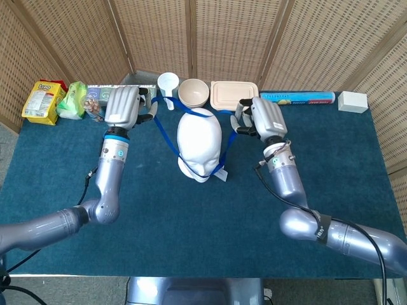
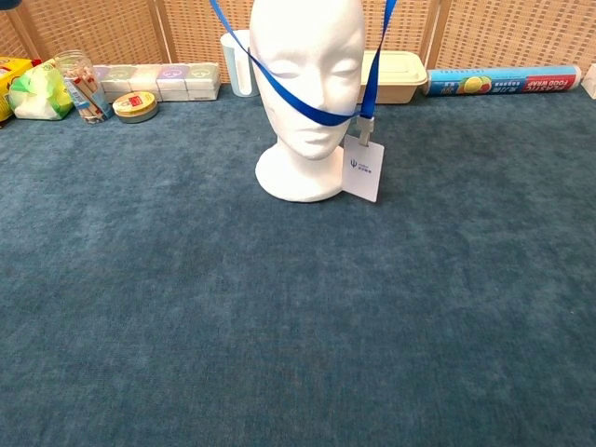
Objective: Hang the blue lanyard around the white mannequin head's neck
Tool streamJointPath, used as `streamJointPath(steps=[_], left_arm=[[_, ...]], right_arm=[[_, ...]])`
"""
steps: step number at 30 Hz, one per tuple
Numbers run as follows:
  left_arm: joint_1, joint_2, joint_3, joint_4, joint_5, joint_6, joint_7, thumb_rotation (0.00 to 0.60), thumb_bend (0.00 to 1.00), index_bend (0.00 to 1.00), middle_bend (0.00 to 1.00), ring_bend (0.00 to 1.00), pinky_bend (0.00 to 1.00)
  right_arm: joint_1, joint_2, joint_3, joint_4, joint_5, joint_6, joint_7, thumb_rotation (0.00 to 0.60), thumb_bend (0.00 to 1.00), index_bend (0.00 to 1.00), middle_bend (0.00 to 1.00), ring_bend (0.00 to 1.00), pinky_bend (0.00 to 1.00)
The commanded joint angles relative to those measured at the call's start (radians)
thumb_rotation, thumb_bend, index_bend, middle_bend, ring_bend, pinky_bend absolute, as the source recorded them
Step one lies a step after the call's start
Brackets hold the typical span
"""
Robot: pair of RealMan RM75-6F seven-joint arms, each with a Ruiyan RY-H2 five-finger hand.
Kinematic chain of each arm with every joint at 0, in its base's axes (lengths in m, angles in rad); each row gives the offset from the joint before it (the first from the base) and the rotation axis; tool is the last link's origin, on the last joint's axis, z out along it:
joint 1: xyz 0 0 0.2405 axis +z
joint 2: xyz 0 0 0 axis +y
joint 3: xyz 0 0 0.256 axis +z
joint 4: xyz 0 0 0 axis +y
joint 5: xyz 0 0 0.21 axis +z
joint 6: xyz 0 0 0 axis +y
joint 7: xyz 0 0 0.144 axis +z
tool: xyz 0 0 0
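The white mannequin head (image 1: 199, 141) stands upright mid-table, facing me. The blue lanyard (image 1: 227, 147) is stretched over it: one strap runs behind the crown, the other crosses the face just under the nose (image 2: 321, 118). Its white badge (image 2: 364, 172) hangs at the base, on the head's right side as seen in the chest view. My left hand (image 1: 124, 107) pinches the strap just left of the head. My right hand (image 1: 264, 117) pinches it just right of the head. Both hands are raised at crown height and fall outside the chest view.
Along the back edge stand a white cup (image 1: 168, 86), a bowl (image 1: 194, 93), a lidded container (image 1: 234, 95), a food-wrap roll (image 1: 297, 98) and a white box (image 1: 352, 101). Snack packs (image 1: 43, 100) and a small tin (image 2: 135, 105) sit back left. A wicker screen stands behind the table.
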Motion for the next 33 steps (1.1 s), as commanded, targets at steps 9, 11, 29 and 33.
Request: streamJointPath(steps=[9,11,29,33], left_arm=[[-0.044,-0.072,0.006,0.096,0.005,-0.015,-0.002,0.547,0.44,0.71,1.00,1.00,1.00],[-0.050,-0.088,0.010,0.117,0.016,-0.013,-0.007,0.549,0.44,0.71,1.00,1.00,1.00],[-0.060,-0.158,0.053,0.201,0.080,-0.038,-0.011,0.532,0.36,0.67,0.86,0.82,0.92],[-0.055,-0.139,0.054,0.174,0.055,-0.066,0.015,0.488,0.28,0.47,0.51,0.46,0.61]], right_arm=[[0.063,-0.014,-0.021,0.082,0.058,-0.048,-0.029,0.540,0.51,0.68,0.89,1.00,1.00],[0.071,-0.017,-0.028,0.099,0.066,-0.055,-0.034,0.537,0.51,0.68,0.89,1.00,1.00],[0.097,-0.012,-0.085,0.178,0.108,-0.144,-0.036,0.536,0.49,0.54,0.67,0.83,0.87],[0.097,0.002,-0.093,0.179,0.118,-0.185,-0.023,0.532,0.49,0.42,0.50,0.63,0.70]])
